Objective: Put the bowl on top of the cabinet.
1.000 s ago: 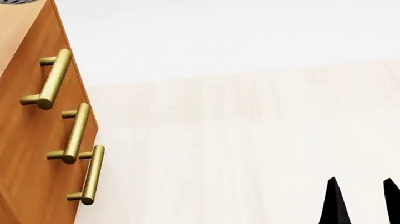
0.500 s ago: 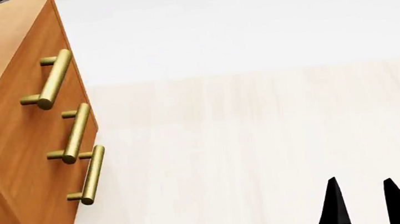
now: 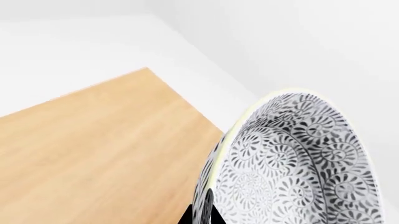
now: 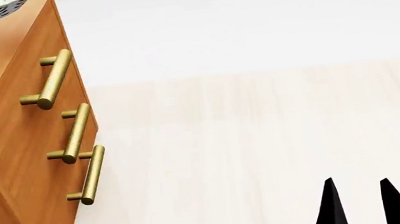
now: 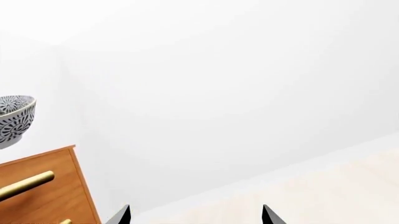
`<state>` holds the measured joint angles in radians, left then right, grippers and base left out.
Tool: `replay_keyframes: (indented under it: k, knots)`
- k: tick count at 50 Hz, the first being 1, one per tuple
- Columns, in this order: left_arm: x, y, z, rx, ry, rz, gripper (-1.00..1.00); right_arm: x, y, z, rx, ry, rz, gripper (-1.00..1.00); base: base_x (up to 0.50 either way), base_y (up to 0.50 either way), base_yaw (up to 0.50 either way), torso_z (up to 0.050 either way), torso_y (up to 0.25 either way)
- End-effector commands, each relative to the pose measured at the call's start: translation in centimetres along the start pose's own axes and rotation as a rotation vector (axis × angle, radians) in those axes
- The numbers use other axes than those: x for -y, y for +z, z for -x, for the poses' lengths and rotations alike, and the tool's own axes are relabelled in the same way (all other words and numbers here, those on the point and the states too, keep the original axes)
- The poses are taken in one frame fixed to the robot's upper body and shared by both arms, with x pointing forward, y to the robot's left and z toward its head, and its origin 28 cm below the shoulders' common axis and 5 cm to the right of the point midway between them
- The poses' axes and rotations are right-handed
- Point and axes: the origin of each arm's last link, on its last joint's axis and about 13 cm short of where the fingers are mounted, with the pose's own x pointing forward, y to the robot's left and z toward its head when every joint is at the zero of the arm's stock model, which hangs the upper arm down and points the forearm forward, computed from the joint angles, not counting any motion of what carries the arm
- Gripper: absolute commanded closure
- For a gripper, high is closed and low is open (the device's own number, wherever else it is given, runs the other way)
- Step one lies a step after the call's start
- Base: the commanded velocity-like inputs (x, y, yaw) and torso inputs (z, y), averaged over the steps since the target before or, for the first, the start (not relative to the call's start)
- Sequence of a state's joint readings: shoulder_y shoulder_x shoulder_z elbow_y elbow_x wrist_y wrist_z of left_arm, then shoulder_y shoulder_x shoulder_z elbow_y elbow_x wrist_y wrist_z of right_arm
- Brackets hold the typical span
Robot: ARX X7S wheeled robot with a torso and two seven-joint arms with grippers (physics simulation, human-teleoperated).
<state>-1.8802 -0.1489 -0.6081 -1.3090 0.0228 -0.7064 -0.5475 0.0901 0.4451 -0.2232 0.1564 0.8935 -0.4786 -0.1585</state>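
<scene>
Left tool (image 3: 201,218) grips bowl (image 3: 293,163) above cabinet (image 3: 93,149) top's edge.

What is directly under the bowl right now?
The cabinet top lies below the bowl, bare wood. Right wrist view shows a gap between them; the bowl's underside is hidden.

Setting: a plain simulated room, home-like.
Furniture: a wooden cabinet (image 4: 17,137) with brass handles (image 4: 51,80) is standing at one side.
Floor (image 4: 263,150): pale wood planks are meeting white walls (image 5: 218,84).
</scene>
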Motion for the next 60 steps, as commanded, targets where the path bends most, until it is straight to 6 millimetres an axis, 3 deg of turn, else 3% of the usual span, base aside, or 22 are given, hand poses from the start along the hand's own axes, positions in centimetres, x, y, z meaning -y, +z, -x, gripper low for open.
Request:
replay_keyframes:
  k: [1, 60]
  knots:
    - [0.0, 0.0, 0.0, 0.030, -0.008, -0.037, 1.00, 0.0, 0.0, 0.0, 0.000, 0.003, 0.000, -1.00, 0.00, 0.00, 0.00, 0.000, 0.000]
    - [-2.7, 0.9, -0.9, 0.017, 0.140, -0.021, 1.00, -0.3, -0.2, 0.0, -0.012, 0.012, 0.014, -1.00, 0.00, 0.00, 0.00, 0.000, 0.000]
